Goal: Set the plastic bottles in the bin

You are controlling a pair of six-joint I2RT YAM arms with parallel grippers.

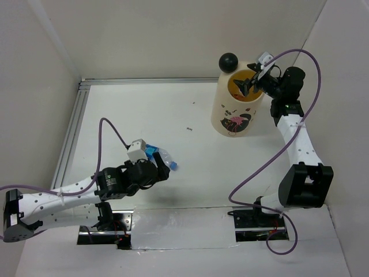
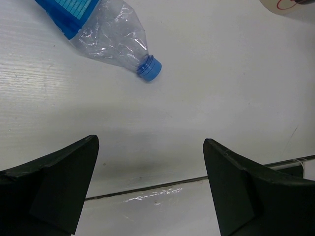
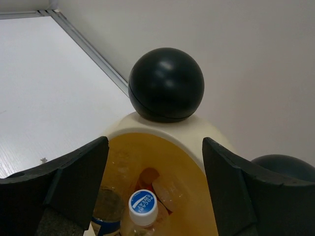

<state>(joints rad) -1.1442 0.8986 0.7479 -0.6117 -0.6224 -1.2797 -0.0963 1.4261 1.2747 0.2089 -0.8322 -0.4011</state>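
Note:
The cream bin [image 1: 233, 118] with a panda print stands at the back right, one black ball ear [image 1: 228, 61] on its rim. My right gripper [image 1: 249, 85] hangs open over its mouth. In the right wrist view the fingers flank the yellowish inside of the bin [image 3: 167, 129]. Several plastic bottles lie inside, and one with a white-and-blue cap [image 3: 142, 206] stands below the right gripper [image 3: 155, 182], touching neither finger. A crushed clear bottle with a blue label [image 1: 162, 157] lies on the table, just ahead of my open left gripper [image 1: 157, 171]. The left wrist view shows this bottle [image 2: 115, 37] beyond the empty left gripper [image 2: 150, 187].
White walls close in the table on the left, back and right. A metal rail [image 1: 72, 130] runs along the left side. A shiny tape strip [image 1: 184, 228] covers the near edge between the arm bases. The bin's second ball ear [image 3: 283, 167] sits right of my right finger.

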